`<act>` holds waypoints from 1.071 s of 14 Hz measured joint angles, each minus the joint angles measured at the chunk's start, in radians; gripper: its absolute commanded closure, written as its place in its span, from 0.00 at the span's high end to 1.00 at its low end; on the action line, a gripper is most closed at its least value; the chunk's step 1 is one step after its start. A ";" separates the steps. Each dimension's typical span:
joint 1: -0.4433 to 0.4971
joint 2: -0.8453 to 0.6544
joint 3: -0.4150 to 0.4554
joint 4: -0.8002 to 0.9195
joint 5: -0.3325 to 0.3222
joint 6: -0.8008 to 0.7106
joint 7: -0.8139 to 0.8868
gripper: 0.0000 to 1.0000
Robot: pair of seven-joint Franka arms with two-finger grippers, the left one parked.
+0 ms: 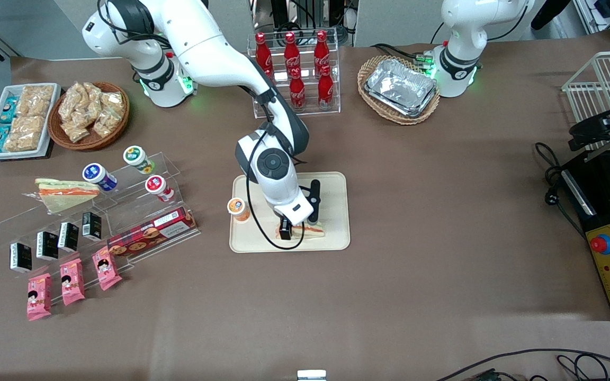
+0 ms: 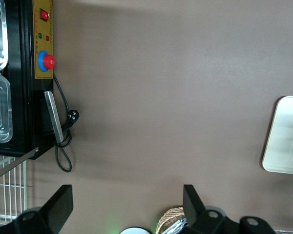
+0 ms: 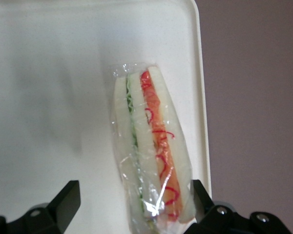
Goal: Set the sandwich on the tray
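The clear-wrapped sandwich (image 1: pixel 313 230) lies flat on the cream tray (image 1: pixel 331 196), close to the rim nearest the front camera. My right gripper (image 1: pixel 292 230) hangs low over it. In the right wrist view the sandwich (image 3: pixel 151 151) shows pale bread with an orange-red stripe, resting on the tray (image 3: pixel 63 97) beside its rim. The gripper (image 3: pixel 133 194) is open, its black fingers (image 3: pixel 67 197) spread wide. The wedge lies between them, close against one finger and well apart from the other. The left wrist view catches the tray's end (image 2: pixel 285 141).
An orange-lidded cup (image 1: pixel 237 208) stands at the tray's edge. A second wedge sandwich (image 1: pixel 64 193) rests on the acrylic rack (image 1: pixel 141 211) with yoghurt cups, farther from the working arm than the cups. The cola bottle rack (image 1: pixel 297 74) and the basket of foil trays (image 1: pixel 400 87) stand farther from the camera.
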 measured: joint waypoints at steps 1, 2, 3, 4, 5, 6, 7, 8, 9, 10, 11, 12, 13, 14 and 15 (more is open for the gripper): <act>-0.002 0.000 -0.002 0.000 0.000 0.001 0.000 1.00; -0.004 -0.001 -0.003 0.000 0.000 0.002 0.000 1.00; -0.006 -0.002 -0.004 0.001 0.000 0.002 0.000 1.00; -0.007 -0.006 -0.005 0.002 0.000 0.002 0.000 1.00; -0.007 -0.013 -0.006 0.002 0.000 -0.003 0.000 1.00; -0.008 -0.025 -0.008 0.003 0.000 -0.016 0.000 1.00; -0.010 -0.040 -0.010 0.004 0.000 -0.035 0.000 1.00; -0.012 -0.059 -0.012 0.005 0.000 -0.061 0.000 1.00; -0.015 -0.081 -0.014 0.006 0.000 -0.094 0.000 1.00; -0.020 -0.105 -0.016 0.008 0.000 -0.128 -0.004 1.00; -0.028 -0.130 -0.016 0.009 0.000 -0.162 -0.008 1.00; -0.038 -0.156 -0.017 0.011 0.000 -0.198 -0.011 1.00; -0.048 -0.182 -0.018 0.013 0.000 -0.232 -0.013 1.00; -0.057 -0.208 -0.018 0.014 0.000 -0.264 -0.014 1.00; -0.066 -0.232 -0.019 0.014 0.000 -0.291 -0.014 1.00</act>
